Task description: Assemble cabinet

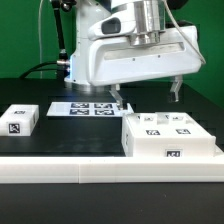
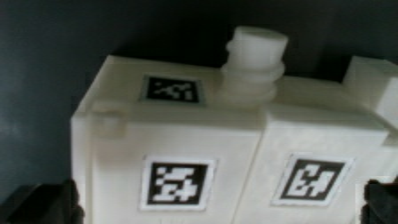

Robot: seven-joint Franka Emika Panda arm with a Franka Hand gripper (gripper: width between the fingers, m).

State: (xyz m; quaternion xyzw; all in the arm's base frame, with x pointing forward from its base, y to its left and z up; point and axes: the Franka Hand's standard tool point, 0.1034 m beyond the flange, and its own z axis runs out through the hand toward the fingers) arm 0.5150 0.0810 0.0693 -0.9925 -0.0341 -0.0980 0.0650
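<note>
Exterior view: gripper hangs with its fingers spread wide apart, holding nothing. The cabinet sits just below it, untouched. From the wrist view, the cabinet's tagged top and a short peg lie ahead of the hand, with one fingertip flanking each side.

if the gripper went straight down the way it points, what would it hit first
Most likely the cabinet: the wrist view shows its tagged face lying between the fingers of the open gripper. How far above it the gripper hangs is unclear.
</note>
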